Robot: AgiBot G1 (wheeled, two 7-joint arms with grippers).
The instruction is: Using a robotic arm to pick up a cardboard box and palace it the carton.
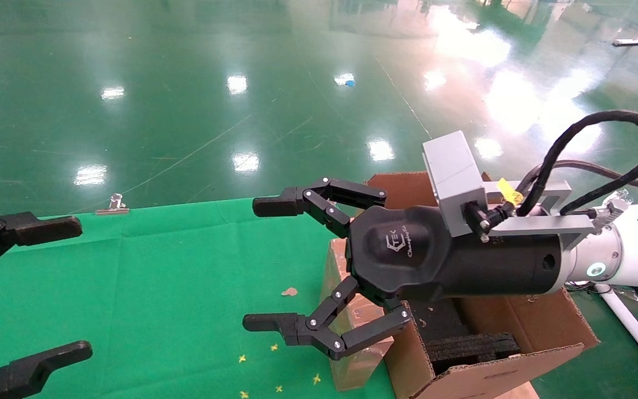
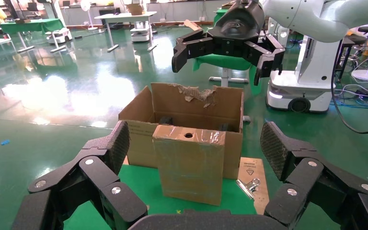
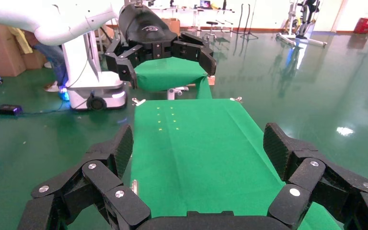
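Glossy green floor all round, green cloth on the table [image 1: 147, 288]. We see the cardboard box [image 2: 189, 163] standing upright at the table's right edge: small brown slab, wrinkled clear tape, a round hole in its top face. Its far side sits against the carton [image 2: 196, 108], which has torn flaps and black foam [image 1: 471, 346] inside. Our right gripper [image 1: 274, 280] hangs above both, fingers spread, empty. Left gripper [image 1: 47, 288] sits at the left edge, also spread and empty.
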